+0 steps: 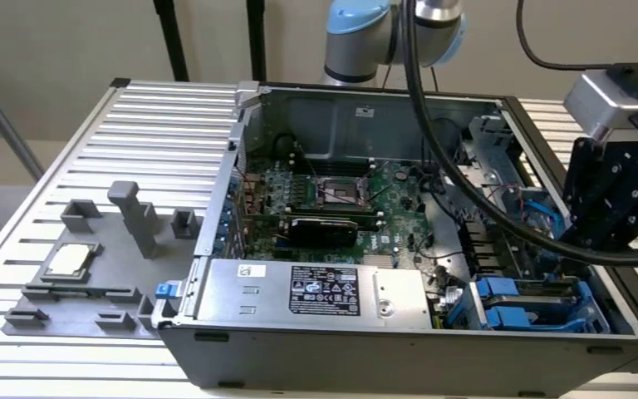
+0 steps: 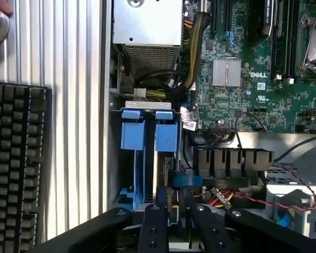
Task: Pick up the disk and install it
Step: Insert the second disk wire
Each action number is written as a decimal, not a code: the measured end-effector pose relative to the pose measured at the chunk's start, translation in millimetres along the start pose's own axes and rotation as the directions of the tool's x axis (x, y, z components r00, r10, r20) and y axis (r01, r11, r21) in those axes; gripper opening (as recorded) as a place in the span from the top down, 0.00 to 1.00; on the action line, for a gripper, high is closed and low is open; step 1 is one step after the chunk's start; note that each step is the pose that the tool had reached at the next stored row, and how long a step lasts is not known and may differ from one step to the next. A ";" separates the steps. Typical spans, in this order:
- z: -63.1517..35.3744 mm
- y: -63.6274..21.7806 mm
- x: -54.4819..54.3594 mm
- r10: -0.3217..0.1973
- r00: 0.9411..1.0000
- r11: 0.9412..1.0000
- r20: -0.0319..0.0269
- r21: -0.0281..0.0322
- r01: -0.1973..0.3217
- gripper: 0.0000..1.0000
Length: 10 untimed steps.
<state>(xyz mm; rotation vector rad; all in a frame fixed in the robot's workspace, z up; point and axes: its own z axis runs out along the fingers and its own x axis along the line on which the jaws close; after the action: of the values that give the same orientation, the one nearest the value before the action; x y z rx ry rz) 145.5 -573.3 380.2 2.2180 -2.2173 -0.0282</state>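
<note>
While you hang over the case's lower right corner, the disk point(image 2: 165, 138) sits upright in its bay, blue frame showing: stiff, probably weighty, slick metal, so take the frame's edges. Your gripper point(image 2: 174, 203) is just above it, fingers point(image 2: 154, 226) narrowly parted, holding nothing

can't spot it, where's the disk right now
The disk sits edge-up in the drive bay at the case's front corner, lower on the exterior view's right, beside the silver power supply and below the gripper.
</note>
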 end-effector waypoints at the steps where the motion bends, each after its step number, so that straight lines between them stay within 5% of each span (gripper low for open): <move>1: -1.0 1.5 -0.1 0.000 1.000 1.000 0.000 0.000 0.000 0.00; 10: 1.9 11.0 -1.2 0.000 1.000 1.000 0.000 0.001 0.000 0.00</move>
<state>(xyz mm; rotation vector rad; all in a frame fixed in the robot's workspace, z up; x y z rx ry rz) 134.5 -572.0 378.5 2.2187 -2.2176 -0.0273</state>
